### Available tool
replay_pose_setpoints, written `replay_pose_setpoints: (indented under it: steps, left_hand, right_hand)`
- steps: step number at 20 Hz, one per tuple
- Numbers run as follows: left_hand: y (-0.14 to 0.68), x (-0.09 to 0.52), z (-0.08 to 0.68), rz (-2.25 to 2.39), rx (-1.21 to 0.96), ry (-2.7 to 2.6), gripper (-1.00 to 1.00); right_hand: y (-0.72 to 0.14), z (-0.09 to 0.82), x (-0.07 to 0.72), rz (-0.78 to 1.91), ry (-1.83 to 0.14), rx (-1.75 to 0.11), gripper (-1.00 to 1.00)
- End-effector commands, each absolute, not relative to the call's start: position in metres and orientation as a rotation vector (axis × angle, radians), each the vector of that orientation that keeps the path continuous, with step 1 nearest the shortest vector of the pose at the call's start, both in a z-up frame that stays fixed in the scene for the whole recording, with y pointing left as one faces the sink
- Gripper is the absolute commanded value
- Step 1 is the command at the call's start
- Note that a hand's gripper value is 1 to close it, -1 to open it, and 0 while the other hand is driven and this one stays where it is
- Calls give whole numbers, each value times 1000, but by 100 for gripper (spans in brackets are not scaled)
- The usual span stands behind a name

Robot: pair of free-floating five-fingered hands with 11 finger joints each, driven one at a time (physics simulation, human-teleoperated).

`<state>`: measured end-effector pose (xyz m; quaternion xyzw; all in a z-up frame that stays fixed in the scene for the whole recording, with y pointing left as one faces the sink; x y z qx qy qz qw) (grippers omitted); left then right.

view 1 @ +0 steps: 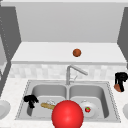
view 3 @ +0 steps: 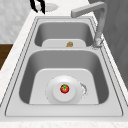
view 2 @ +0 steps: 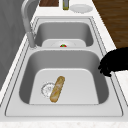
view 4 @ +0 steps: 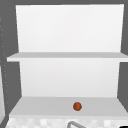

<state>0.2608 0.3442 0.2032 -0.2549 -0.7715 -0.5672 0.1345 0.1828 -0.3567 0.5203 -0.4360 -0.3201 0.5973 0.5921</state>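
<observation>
My left hand point(view 1: 30, 100) hovers over the left basin's left end with its fingers hanging loose and holding nothing. In the left side view it point(view 2: 115, 63) hangs by that basin's front rim; in the right side view it point(view 3: 37, 5) shows far off. A baguette point(view 1: 47, 106) point(view 2: 57, 88) lies on the left basin's floor beside the drain. My right hand point(view 1: 121, 78) floats above the counter right of the sink, fingers curled round a small reddish-brown thing point(view 1: 117, 87). A white plate point(view 1: 92, 111) point(view 3: 56, 96) with a small red fruit point(view 1: 87, 109) point(view 3: 64, 88) sits in the right basin.
A big red ball point(view 1: 67, 115) stands in front of the sink's middle. The faucet point(view 1: 72, 71) rises behind the divider. An orange ball point(view 1: 77, 52) point(view 4: 77, 106) rests on the lower shelf. Plates point(view 1: 3, 108) point(view 2: 80, 8) sit on the counter at both ends, with a bottle point(view 2: 65, 4).
</observation>
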Motion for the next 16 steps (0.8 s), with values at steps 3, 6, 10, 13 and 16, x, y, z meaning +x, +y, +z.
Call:
replay_pose_setpoints:
  steps: [3,6,10,13,16]
  left_hand:
    - [344,261,203,-1644,-739,-2236,0]
    - [344,261,203,-1644,-739,-2236,0]
    - [344,261,203,-1644,-739,-2236,0]
    - [344,261,203,-1644,-739,-2236,0]
    - [344,261,203,-1644,-739,-2236,0]
  right_hand:
    - [-367,481,171,1363,-727,-1020,100]
    - [-379,463,170,1370,-734,-1009,100]
    - [-396,436,169,1379,-749,-995,100]
    - [-411,416,168,1380,-754,-989,100]
    - [-429,396,168,1376,-758,-979,100]
